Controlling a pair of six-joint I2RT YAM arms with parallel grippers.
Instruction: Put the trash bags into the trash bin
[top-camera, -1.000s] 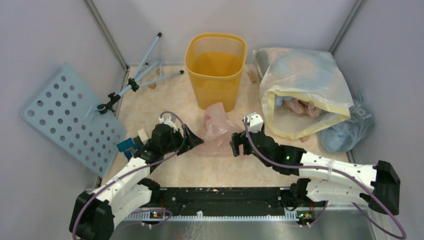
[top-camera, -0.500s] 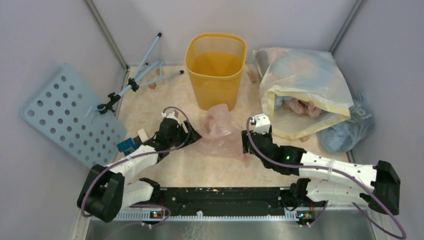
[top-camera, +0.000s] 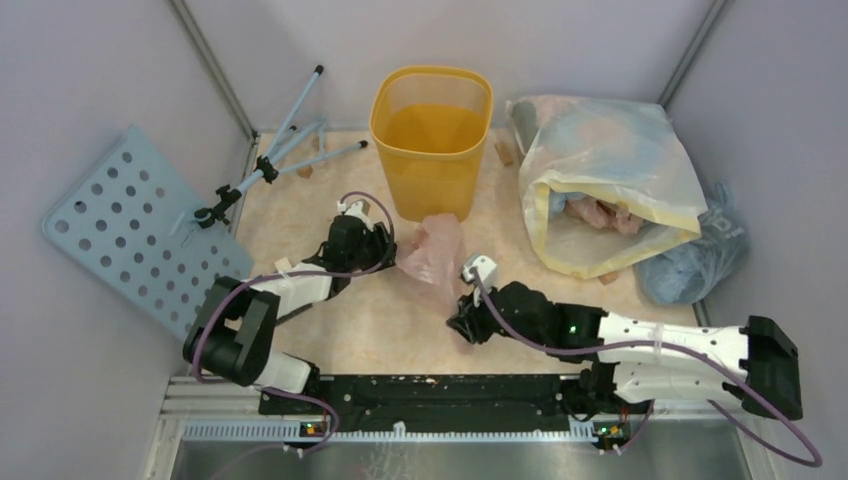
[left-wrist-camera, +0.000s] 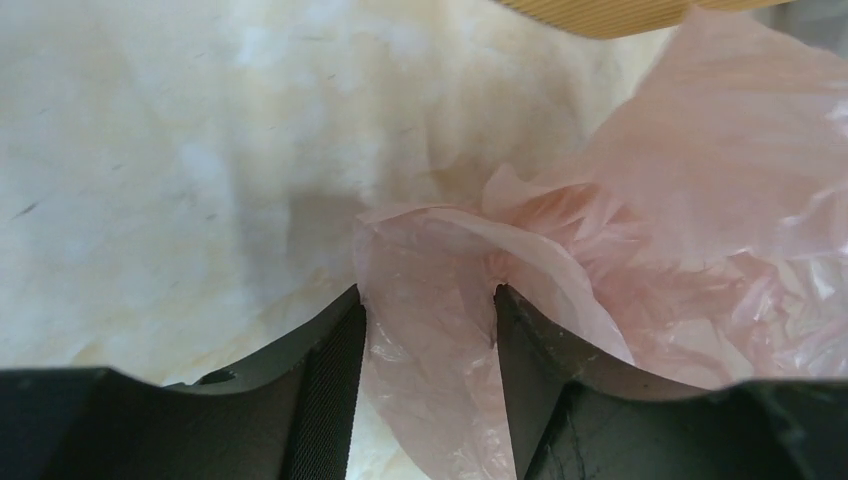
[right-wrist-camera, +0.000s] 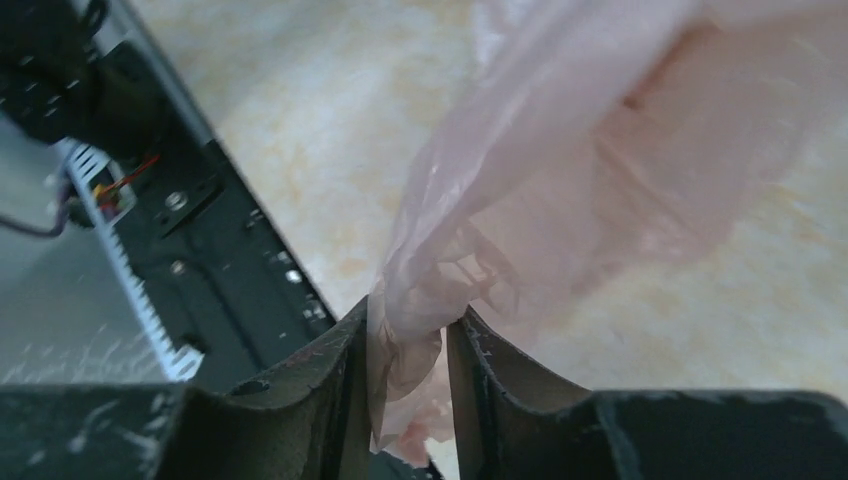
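The pale pink trash bag (top-camera: 435, 255) lies crumpled on the table just in front of the yellow-orange trash bin (top-camera: 430, 150), which stands upright at the back. My left gripper (top-camera: 385, 262) is at the bag's left edge. In the left wrist view its jaws (left-wrist-camera: 428, 295) stand apart, with a fold of the film (left-wrist-camera: 700, 150) loosely between them. A strip of the bin (left-wrist-camera: 610, 12) shows at the top edge there. My right gripper (top-camera: 462, 325) is nearer the front. Its jaws (right-wrist-camera: 410, 320) pinch a bunched end of the bag (right-wrist-camera: 600, 130), which stretches away from them.
A perforated blue-grey panel (top-camera: 130, 230) and a folded tripod (top-camera: 280, 150) lie at the left. A large whitish-yellow sack (top-camera: 610, 170) and a grey-blue bag (top-camera: 700, 255) sit at the right. The black base rail (top-camera: 430, 395) runs along the near edge.
Both grippers have narrowed on the pink bag. The left one slid forward toward the bin. The right one drew back toward the near edge with the bag's end, and the bag bunched up.
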